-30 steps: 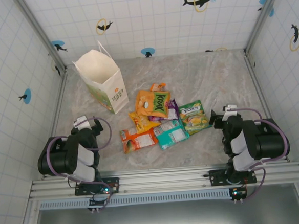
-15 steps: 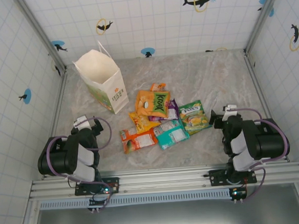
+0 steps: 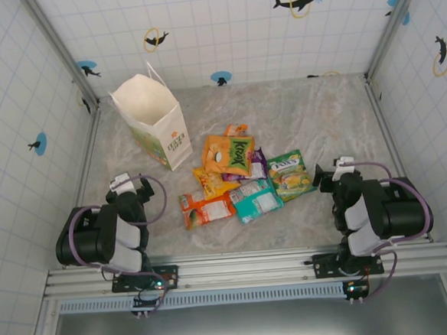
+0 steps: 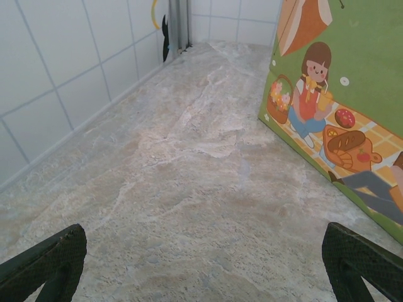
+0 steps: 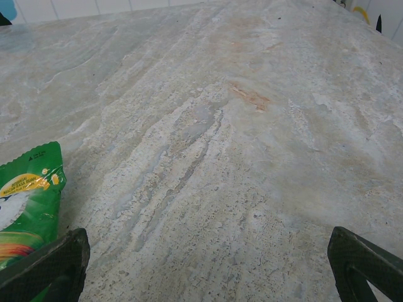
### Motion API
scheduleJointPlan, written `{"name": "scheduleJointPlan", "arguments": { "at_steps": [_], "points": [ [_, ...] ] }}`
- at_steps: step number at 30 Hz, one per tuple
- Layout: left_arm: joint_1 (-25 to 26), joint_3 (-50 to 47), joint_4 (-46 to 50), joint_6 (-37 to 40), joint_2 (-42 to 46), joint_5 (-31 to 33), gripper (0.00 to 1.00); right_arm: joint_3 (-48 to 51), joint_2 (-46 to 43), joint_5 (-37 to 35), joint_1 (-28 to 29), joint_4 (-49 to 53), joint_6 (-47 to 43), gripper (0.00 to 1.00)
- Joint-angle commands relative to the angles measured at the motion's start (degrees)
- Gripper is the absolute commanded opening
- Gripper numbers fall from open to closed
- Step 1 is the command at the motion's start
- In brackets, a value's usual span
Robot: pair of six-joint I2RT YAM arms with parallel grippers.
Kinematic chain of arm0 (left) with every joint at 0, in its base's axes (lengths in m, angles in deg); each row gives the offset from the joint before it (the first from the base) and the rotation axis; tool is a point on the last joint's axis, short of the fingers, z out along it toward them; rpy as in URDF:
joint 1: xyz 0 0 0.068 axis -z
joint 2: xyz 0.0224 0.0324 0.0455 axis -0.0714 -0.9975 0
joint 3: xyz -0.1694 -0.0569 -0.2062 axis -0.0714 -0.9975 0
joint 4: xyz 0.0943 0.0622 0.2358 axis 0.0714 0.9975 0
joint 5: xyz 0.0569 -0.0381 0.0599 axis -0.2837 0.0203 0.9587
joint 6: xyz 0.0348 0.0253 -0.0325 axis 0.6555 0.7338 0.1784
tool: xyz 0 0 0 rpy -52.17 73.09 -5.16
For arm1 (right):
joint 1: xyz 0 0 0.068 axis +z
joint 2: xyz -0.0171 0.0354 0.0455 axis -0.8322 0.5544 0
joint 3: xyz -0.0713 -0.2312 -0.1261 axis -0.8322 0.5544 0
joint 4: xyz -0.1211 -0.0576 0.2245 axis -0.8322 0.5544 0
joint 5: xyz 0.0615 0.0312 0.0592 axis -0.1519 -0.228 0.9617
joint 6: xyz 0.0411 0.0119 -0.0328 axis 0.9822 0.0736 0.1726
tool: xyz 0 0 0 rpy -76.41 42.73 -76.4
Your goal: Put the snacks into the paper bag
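The table (image 3: 297,116) is being viewed from high above its near edge and skimmed closely by forward-facing wrist cameras; the paper bag (image 4: 352,94) is being shared with the left, the green packet (image 5: 25,201) with the right.

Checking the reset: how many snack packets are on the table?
7, overlapping in one cluster: small orange farthest, large orange, purple partly under it, yellow, green on the right, teal, red-orange nearest left. More may hide underneath.

left arm (image 3: 102,237): folded back over its base, elbow bent, wrist pointing forward
left gripper (image 3: 130,187): held low, jaws spread wide, nothing between them
right arm (image 3: 384,214): folded the same way over its base
right gripper (image 3: 328,177): held low, jaws spread wide, holding nothing
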Motion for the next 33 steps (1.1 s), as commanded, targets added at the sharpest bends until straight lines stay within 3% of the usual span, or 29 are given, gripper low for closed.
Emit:
{"name": "scheduleJointPlan", "arguments": {
  "at_steps": [1, 6, 9, 12, 15, 18, 22, 26, 33],
  "points": [
    [1.32, 3.66, 12.71, -0.52, 5.68, 3.11, 0.98, 0.85, -1.45, -0.42, 0.1, -1.5, -0.71, 0.99],
    [1.9, 12.39, 35.8, -3.93, 16.88, 5.45, 0.97, -3.31, -13.4, 0.33, 0.97, 15.01, -1.64, 0.99],
    [2.32, 18.82, 53.26, -7.54, 23.69, 6.08, 0.92, -8.63, -21.78, -0.09, 1.29, 27.97, 2.96, 0.99],
    [2.39, 27.94, 70.1, -9.94, 29.02, 3.4, 0.86, -16.69, -26.38, -1.32, 0.91, 42.42, 13.24, 0.99],
    [2.42, 37.01, 84.02, -13.95, 32.08, -2.04, 0.81, -23.6, -27.29, 5.73, 1.83, 50.62, 14.23, 0.99],
    [2.54, 44.85, 93.22, -17.12, 33.51, -7.41, 0.79, -29.89, -25.89, 6.98, 6.09, 57.02, 15.36, 0.99],
    [2.55, 54.96, 101.76, -21.15, 30.81, -16.22, 0.77, -38.78, -21.87, 4.82, 16.12, 64.98, 15.15, 0.99],
    [2.74, 66.23, 108.57, -24.28, 24.61, -24.2, 0.76, -42.64, -18.27, 2.39, 23.99, 65.79, 16.36, 0.99],
    [2.74, 79.82, 116.85, -27.07, 12.45, -24.01, 0.75, -47.5, -13.96, -2.62, 31.96, 70.04, 18.15, 0.99]
  ]
}}
